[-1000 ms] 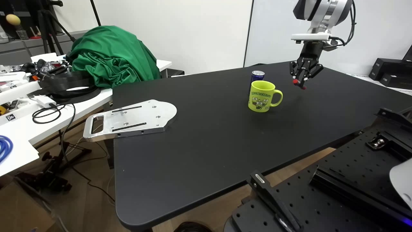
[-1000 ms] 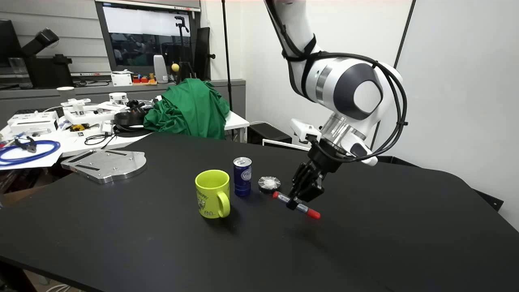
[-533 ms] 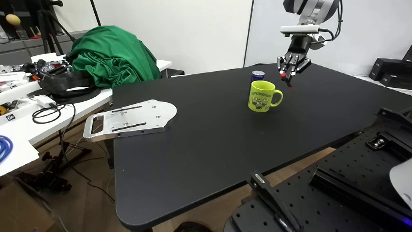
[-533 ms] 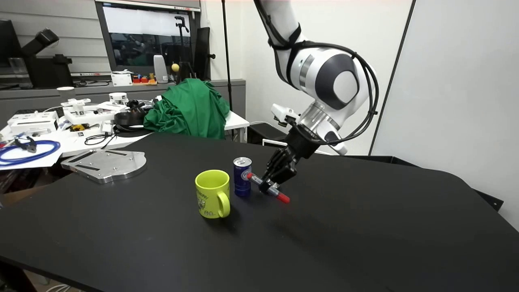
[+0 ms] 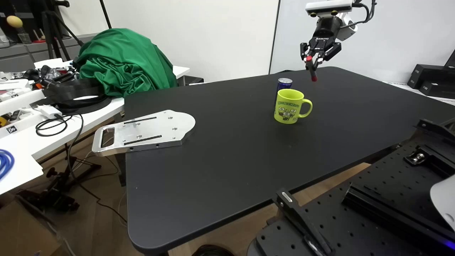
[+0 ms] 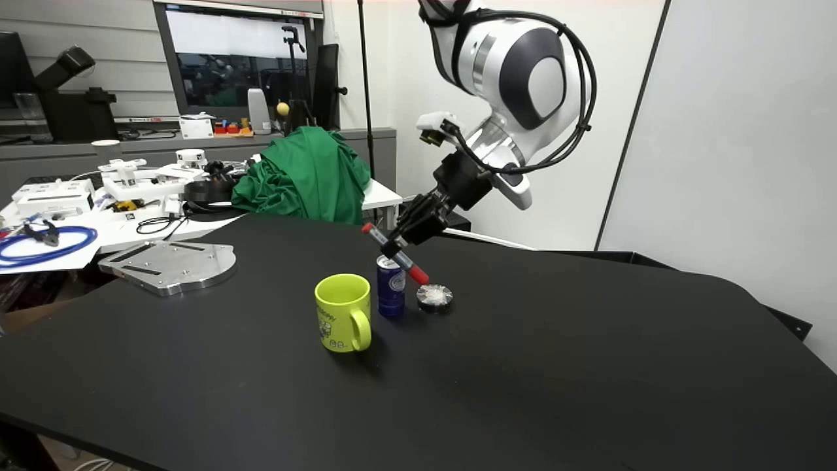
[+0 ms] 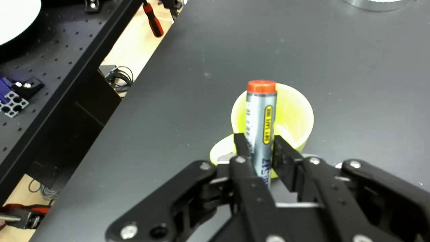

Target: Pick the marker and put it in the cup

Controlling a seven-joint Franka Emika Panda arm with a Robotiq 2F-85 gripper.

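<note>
One marker (image 7: 262, 117): grey barrel, red at both ends, yellow label lettered DRY SAFE along the side; held in the claw (image 7: 260, 144), whose two fingers (image 7: 240, 145) press on the barrel from opposite flanks. Placement relative to the claw: crosswise at the fingertips, pinched part-way along its length, a red end standing out to either side; tilted, running in an exterior view from upper left to lower right; raised above the table (image 6: 556, 392). In the wrist view, one red end projects beyond the fingertips and the barrel runs back between them. One cup (image 6: 340, 320): yellow-green mug, upright on the table, dark print on its side, single handle; apart from marker and claw in both exterior views, though the wrist view sets the marker across the line of sight to its mouth. One can (image 6: 391, 294): blue, silver top, upright, just beside the cup; its top partly covered by claw and marker in an exterior view. One round object (image 6: 435, 297): low, dark-sided, pale on top, near the can. One metal plate (image 5: 151, 131): silver, flat, slotted, overhanging the table edge, well apart from the cup. One green cloth (image 5: 124, 64): heaped, on a white desk (image 6: 382, 195) beyond the table
</note>
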